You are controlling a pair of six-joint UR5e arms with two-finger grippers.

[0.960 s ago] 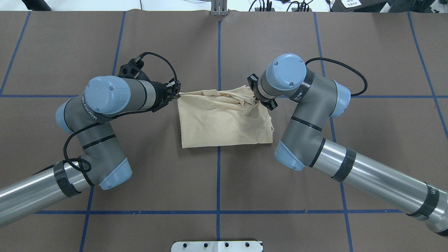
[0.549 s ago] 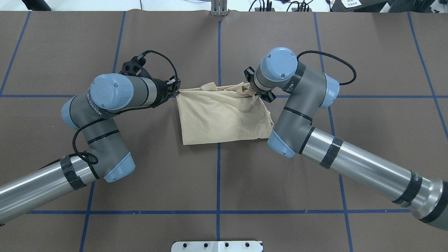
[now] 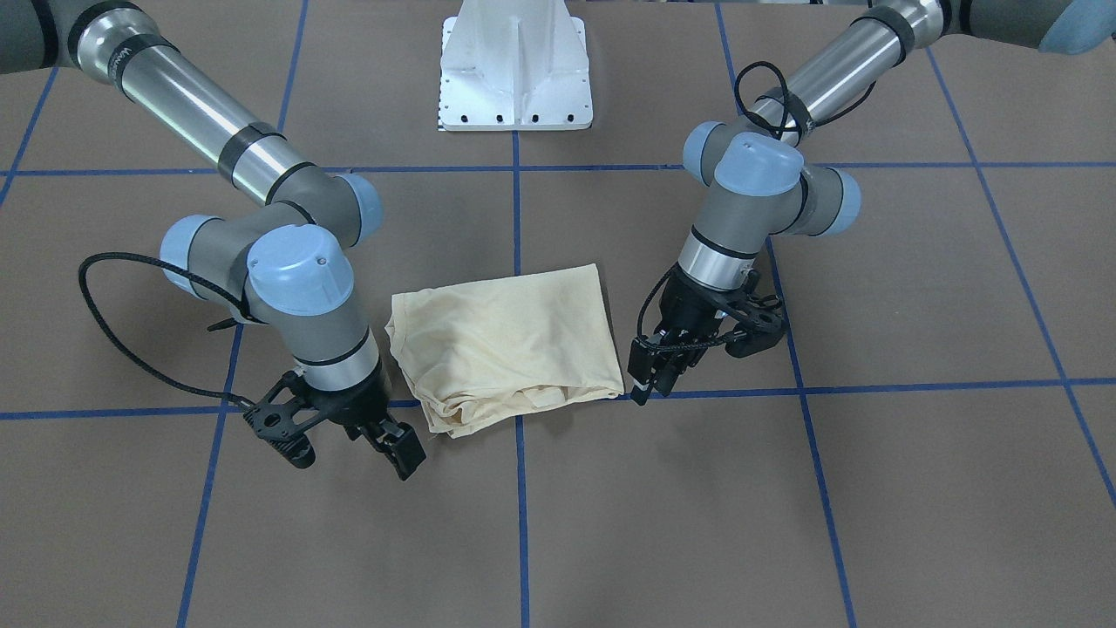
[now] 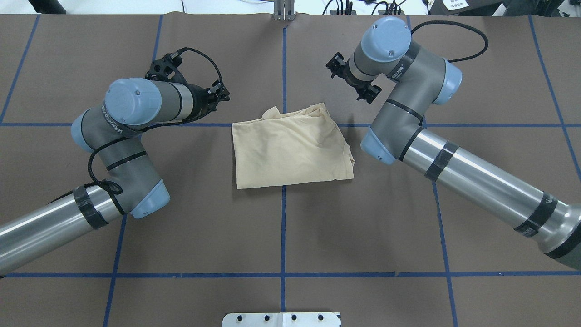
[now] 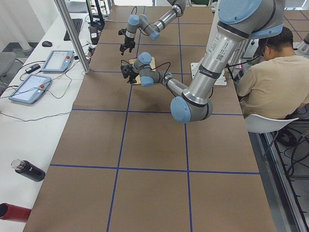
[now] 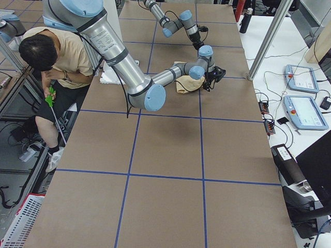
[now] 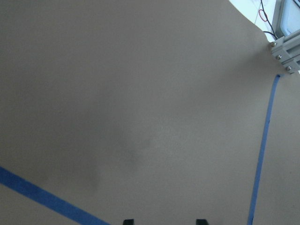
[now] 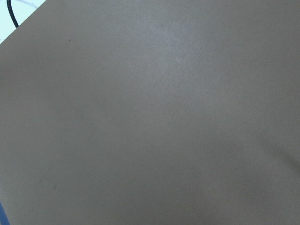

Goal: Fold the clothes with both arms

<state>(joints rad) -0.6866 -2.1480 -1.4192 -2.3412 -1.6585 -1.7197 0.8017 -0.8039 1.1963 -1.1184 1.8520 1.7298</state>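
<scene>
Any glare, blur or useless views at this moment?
Overhead exterior: sharp, even light, glare streaks on the right arm tube. Right wrist-mounted: mostly soft, bare table. Left wrist-mounted: a faint shadow, blue tape clear.

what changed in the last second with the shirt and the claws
The left claw and right claw let go of the far edge of the shirt and drew back toward the far side of the table, the right one farther. The freed edge slumped into loose folds. The shirt's near edge stayed put.
</scene>
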